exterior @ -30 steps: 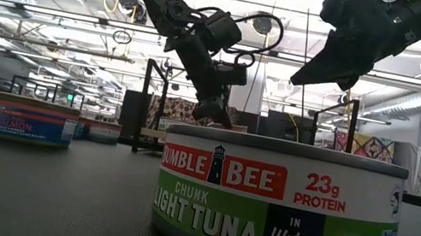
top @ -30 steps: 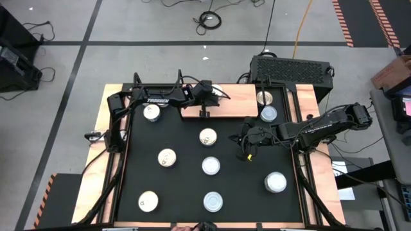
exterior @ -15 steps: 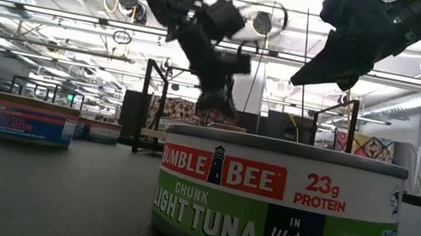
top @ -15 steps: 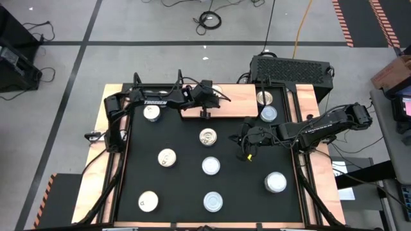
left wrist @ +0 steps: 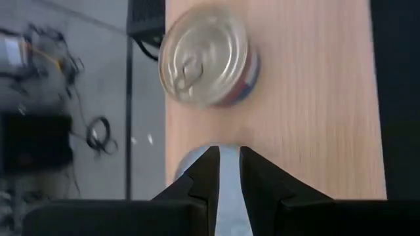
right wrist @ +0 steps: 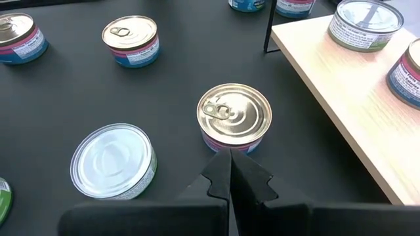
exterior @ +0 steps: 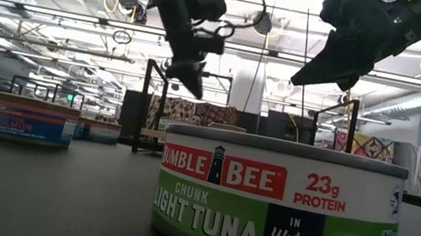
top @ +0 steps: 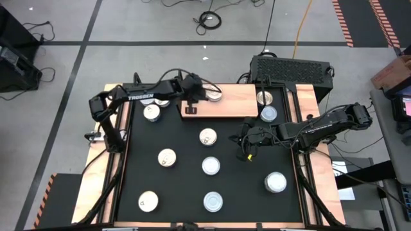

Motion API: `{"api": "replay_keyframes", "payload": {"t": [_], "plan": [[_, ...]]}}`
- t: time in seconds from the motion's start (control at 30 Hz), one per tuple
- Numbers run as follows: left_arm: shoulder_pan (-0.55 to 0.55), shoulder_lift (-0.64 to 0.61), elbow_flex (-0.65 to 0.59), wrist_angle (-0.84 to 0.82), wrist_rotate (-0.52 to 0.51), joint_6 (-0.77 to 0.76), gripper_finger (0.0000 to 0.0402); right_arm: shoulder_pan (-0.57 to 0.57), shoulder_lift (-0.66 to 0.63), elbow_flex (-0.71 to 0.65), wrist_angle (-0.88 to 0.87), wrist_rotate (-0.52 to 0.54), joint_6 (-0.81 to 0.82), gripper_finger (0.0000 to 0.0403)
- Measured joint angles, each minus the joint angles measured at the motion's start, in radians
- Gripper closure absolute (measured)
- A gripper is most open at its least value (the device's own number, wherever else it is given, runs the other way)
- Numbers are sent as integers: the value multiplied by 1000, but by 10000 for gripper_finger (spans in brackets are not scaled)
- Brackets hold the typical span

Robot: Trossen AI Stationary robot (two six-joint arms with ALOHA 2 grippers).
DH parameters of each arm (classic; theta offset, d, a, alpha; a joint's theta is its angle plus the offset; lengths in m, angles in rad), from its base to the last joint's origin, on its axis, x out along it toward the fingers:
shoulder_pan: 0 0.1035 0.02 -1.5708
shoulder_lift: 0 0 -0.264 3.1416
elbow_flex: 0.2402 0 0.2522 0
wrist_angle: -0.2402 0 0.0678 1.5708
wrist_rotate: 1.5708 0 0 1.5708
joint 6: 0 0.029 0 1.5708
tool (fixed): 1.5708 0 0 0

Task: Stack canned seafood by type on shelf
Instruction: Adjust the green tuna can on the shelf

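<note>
A workshop hall with a grey floor is seen around the large black bench [top: 186, 186], where tins are being sorted onto a shelf.

At the bench's far edge the flat light-brown wooden shelf with black end posts [top: 234, 102] is laid, and two short round metal tins are already carried on it: one silvery-topped tin [left wrist: 207, 56] at the left end, one goldish-topped beside it. About eleven more tins are scattered over the bench, among them a green-labelled tuna tin [exterior: 278, 204]. The left gripper [top: 190, 95] is held above the shelf beside the goldish tin, fingers [left wrist: 200, 180] slightly apart and empty. The right gripper [right wrist: 231, 172] is poised over a goldish-topped tin on the bench [right wrist: 234, 117], fingers pressed together, probably as the next pick.
</note>
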Motion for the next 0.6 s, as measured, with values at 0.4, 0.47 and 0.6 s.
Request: {"api": "replay_keyframes", "payload": {"t": [0.4, 0.47, 0.6], "plan": [[51, 85, 0, -39, -25, 22, 338, 0, 0, 0, 1, 0, 0, 403], [53, 97, 0, -31, -40, 26, 338, 0, 0, 0, 1, 0, 0, 403], [59, 112, 0, -25, -52, 32, 338, 0, 0, 0, 1, 0, 0, 403]]}}
